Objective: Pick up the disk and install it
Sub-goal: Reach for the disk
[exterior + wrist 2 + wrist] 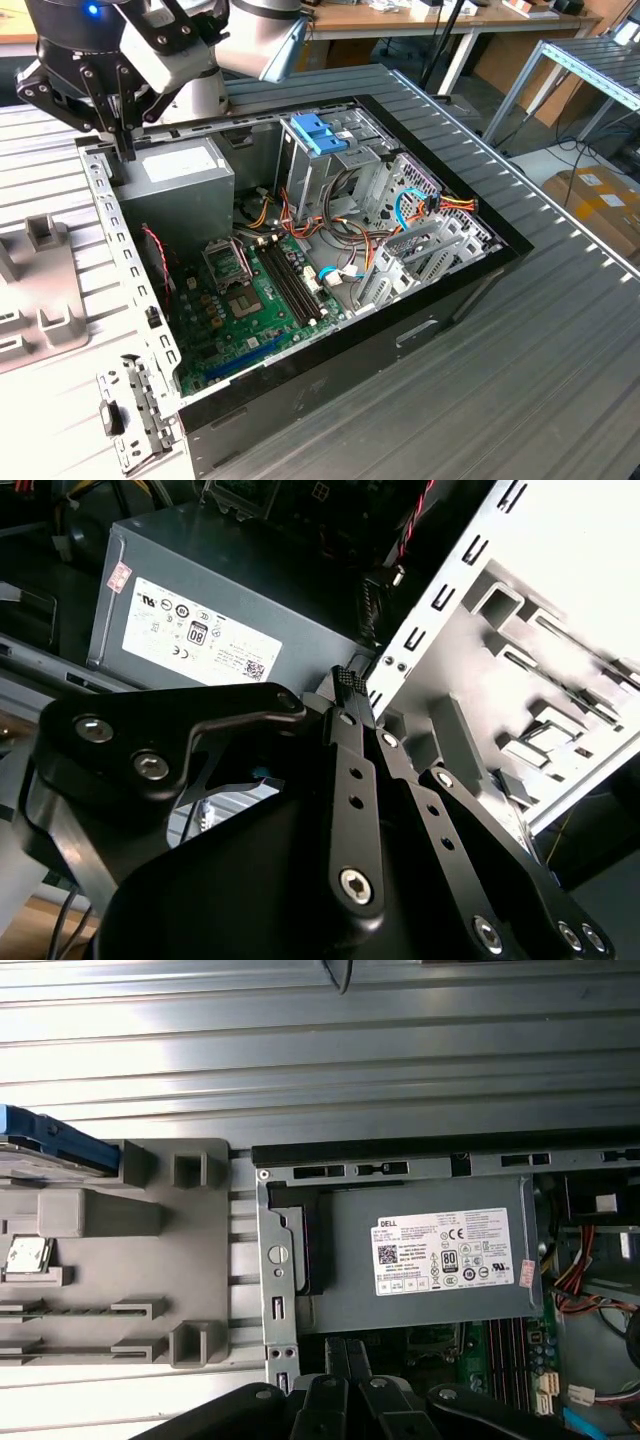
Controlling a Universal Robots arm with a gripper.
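The disk [45, 1145] shows in the first wrist view as a grey slab with a light-blue rail, lying at the far corner of a grey fixture tray [150, 1260] beside the computer case. My gripper [125, 148] hangs over the case's rear corner by the power supply [175, 175], well apart from the disk. Its black fingers [345, 740] lie together with nothing between them in the second wrist view, the tips [345, 1352] pointing at the power supply [430, 1250].
The open case [420, 330] lies on a ribbed metal table [560, 380]. Inside are the motherboard [250, 300], loose cables and a metal drive cage [330, 170] topped by a blue latch piece [320, 132]. The perforated rear panel [500, 630] stands close beside the fingers.
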